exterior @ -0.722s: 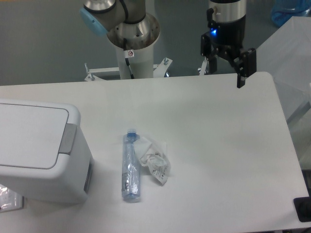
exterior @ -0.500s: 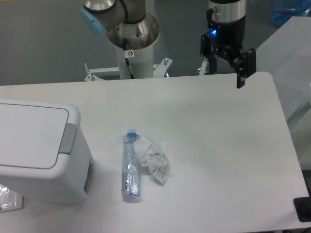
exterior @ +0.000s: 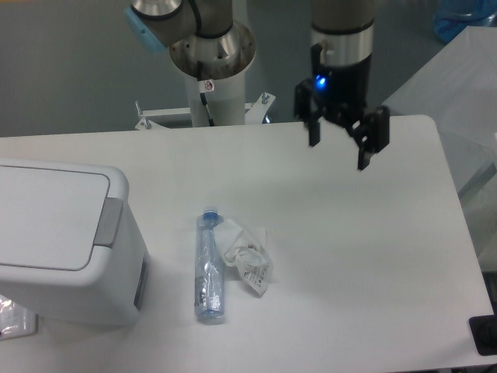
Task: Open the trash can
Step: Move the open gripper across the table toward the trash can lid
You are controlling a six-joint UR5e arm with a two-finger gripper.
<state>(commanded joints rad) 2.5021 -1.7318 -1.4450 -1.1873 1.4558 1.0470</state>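
Note:
The trash can (exterior: 58, 241) is a large white boxy bin at the left edge of the table, its flat lid down and a grey push tab (exterior: 109, 222) on its right rim. My gripper (exterior: 338, 153) hangs above the far right part of the table, well away from the bin. Its two black fingers are spread apart and hold nothing.
A clear plastic bottle (exterior: 209, 264) with a blue cap lies on the table right of the bin. A crumpled clear wrapper (exterior: 248, 260) lies beside it. The robot's base column (exterior: 211, 70) stands behind the table's far edge.
My gripper has moved left and toward the front, from beyond the far table edge to over the tabletop. It stays open. The bin, bottle and wrapper have not moved.

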